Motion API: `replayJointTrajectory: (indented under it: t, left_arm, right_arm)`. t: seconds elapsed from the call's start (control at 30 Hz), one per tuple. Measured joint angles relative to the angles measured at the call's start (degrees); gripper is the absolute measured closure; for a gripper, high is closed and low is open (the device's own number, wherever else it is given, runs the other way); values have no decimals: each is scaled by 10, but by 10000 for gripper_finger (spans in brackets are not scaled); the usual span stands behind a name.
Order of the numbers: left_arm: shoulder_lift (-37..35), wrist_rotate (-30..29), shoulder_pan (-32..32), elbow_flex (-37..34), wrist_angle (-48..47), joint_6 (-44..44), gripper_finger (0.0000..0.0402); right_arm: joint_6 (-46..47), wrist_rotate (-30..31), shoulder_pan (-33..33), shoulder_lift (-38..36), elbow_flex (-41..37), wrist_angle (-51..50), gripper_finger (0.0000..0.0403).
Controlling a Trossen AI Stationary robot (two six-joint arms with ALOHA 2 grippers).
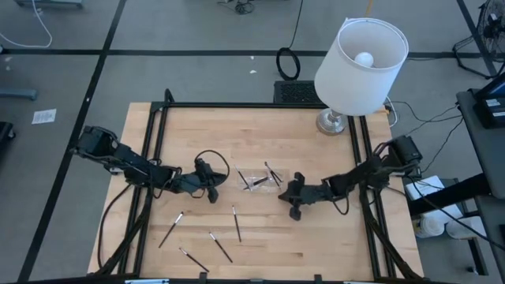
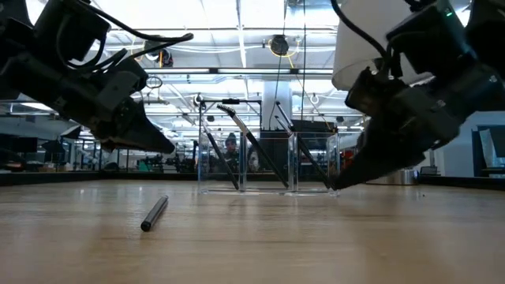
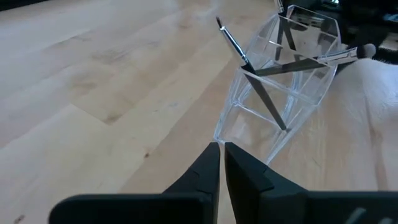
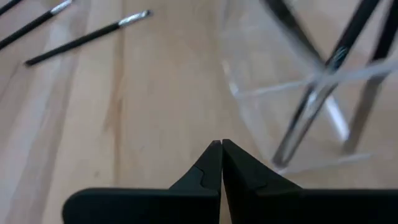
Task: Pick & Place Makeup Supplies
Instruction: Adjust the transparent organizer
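Wooden table (image 1: 316, 244) carried a clear tray (image 3: 292, 81) holding several sticks (image 1: 256, 181), between both grippers. The left gripper (image 3: 221, 149) stood narrowly parted just before it; the right gripper (image 4: 221, 147) was closed, empty. Four sticks (image 1: 236, 223) lay nearer the table's front edge.

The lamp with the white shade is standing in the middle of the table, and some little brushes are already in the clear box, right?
Not quite. The lamp stands at the table's far right corner, not the middle, as the high view shows. The rest holds: some brushes are already in the clear box.
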Motion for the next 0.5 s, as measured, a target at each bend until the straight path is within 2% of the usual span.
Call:
replayJointTrajectory:
  t: [0.2,0.37,0.5]
  left_arm:
    - [0,67,0,0,-1,8,371]
    - [0,204,-2,0,36,20,371]
    - [0,224,-21,16,41,52,371]
  right_arm:
    - [-25,18,-24,0,1,7,403]
    - [-31,2,-42,-1,1,7,403]
    - [-42,3,-54,-1,1,6,403]
